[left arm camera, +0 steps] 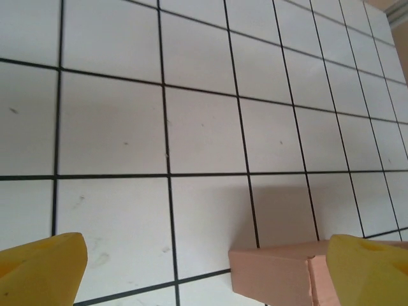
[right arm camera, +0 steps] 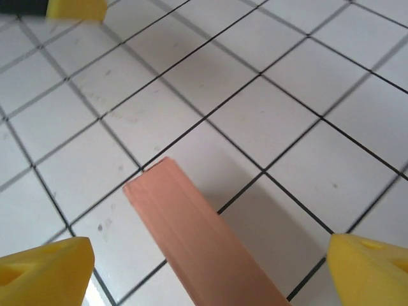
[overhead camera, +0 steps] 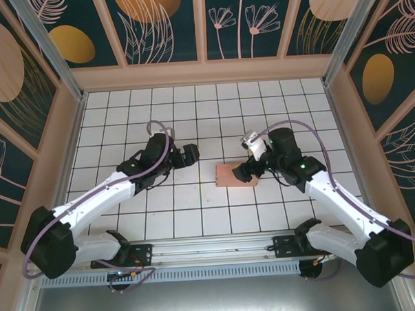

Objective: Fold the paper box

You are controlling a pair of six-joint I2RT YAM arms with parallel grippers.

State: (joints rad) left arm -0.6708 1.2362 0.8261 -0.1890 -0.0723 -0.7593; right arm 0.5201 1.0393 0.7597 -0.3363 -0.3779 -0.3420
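The paper box (overhead camera: 230, 174) is a small flat salmon-pink box lying on the white tiled table (overhead camera: 192, 108), just right of centre. My right gripper (overhead camera: 245, 170) hovers at the box's right end and covers that end from above. In the right wrist view its yellow fingers (right arm camera: 44, 271) stand wide open, with the box (right arm camera: 191, 236) running between them untouched. My left gripper (overhead camera: 192, 155) sits left of the box, a little apart from it, and is open too. In the left wrist view the box's corner (left arm camera: 274, 275) lies beside the right yellow finger (left arm camera: 370, 271), and the box's end and tiles show between the fingers.
Patterned walls (overhead camera: 202, 25) with a wooden frame close the table in at the back and sides. A metal rail (overhead camera: 212, 255) carrying both arm bases runs along the near edge. A yellow fingertip of the left gripper (right arm camera: 76, 7) shows at the top left of the right wrist view.
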